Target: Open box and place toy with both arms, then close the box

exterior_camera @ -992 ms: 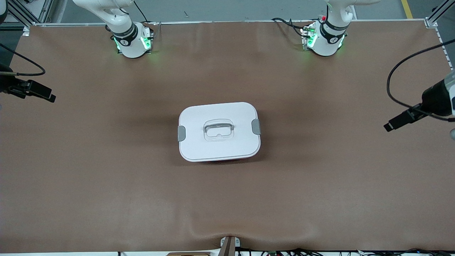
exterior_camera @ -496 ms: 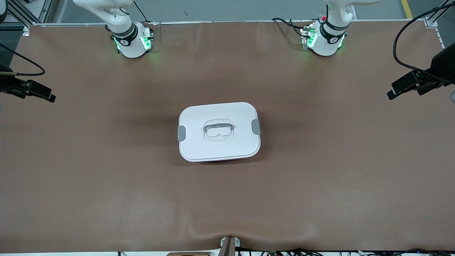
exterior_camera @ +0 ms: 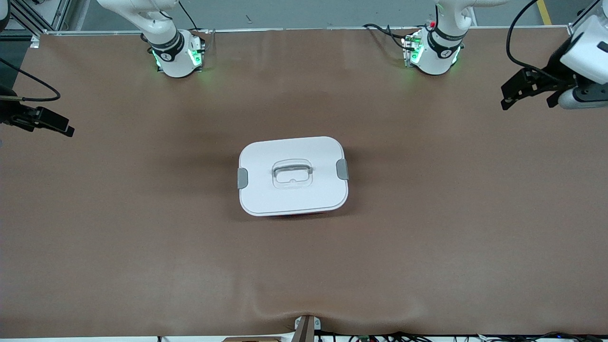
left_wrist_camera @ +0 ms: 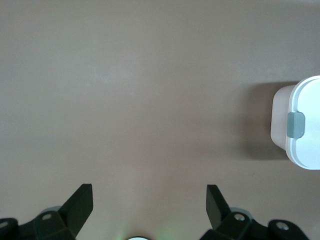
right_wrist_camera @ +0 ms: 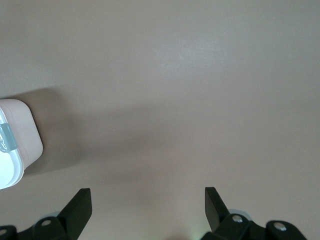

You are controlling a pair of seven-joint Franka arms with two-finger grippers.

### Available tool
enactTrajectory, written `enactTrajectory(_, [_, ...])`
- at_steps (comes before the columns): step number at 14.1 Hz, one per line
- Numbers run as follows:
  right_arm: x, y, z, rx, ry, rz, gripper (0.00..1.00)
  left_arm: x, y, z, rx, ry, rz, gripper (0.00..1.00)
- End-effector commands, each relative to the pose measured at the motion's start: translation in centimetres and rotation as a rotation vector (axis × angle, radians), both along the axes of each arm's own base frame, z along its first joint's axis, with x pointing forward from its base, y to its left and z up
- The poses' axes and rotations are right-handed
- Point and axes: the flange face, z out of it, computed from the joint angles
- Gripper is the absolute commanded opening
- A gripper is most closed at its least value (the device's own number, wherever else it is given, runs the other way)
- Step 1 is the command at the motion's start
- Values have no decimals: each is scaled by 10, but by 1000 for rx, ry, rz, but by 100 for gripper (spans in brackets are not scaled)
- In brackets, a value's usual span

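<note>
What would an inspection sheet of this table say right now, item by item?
Surface: brown mat, slightly rippled at the edge nearest the front camera.
Job's things: box at mid-table, white lid on, grey clips at both ends; toy not seen.
Clutter: nothing seen.
Grippers: left tool open and empty, over the mat at the left arm's end of the table; right tool open and empty, over the mat at the right arm's end.
Cables: black cable looping to the left arm's wrist; one at the right arm's; more at the bases.
Surroundings: metal frame rails at the corners, grey floor.
</note>
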Motion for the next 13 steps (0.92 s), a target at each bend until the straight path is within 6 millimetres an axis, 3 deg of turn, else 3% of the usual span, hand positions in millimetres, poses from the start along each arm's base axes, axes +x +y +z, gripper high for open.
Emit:
enactTrajectory(1, [-3, -1, 6, 1, -2, -17, 100, -8, 34, 13, 3, -1, 22, 100])
enactTrajectory(3, [-3, -1, 6, 1, -1, -17, 100, -5, 57, 5, -8, 29, 56, 100])
enactTrajectory(7, [-3, 0, 6, 1, -1, -15, 100, -2, 44, 2, -11, 27, 51, 100])
enactTrajectory(13, [-3, -1, 6, 2, -2, -17, 100, 5, 47, 1, -19, 2, 36, 100])
